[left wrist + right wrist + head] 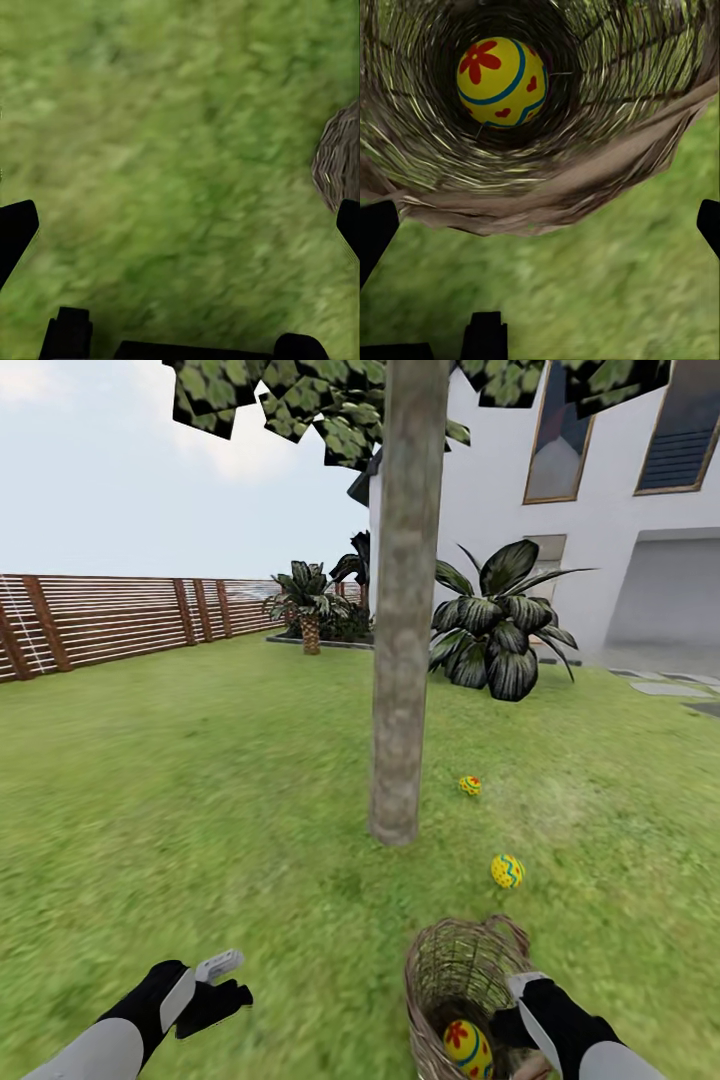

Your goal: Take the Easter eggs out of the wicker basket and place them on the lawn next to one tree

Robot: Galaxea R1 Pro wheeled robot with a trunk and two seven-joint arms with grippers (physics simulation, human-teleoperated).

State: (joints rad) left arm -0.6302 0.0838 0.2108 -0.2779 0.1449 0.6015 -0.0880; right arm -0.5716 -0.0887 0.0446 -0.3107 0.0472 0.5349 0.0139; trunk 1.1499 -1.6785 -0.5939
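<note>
Closest in, the right gripper (525, 1000) sits at the wicker basket (455, 960) rim, fingers spread wide and holding nothing; one Easter egg (502, 81) is still lying in the bottom. The left gripper (215, 980) hangs over bare lawn (200, 810), also wide open. Further out, two eggs (507, 871) (469, 786) lie on the grass near the tree (400, 660), with the fence (120, 618) way back.

One yellow egg (467, 1049) lies inside the wicker basket (447, 958); two eggs (507, 871) rest on the lawn (200, 820) by the tree (400, 660).
</note>
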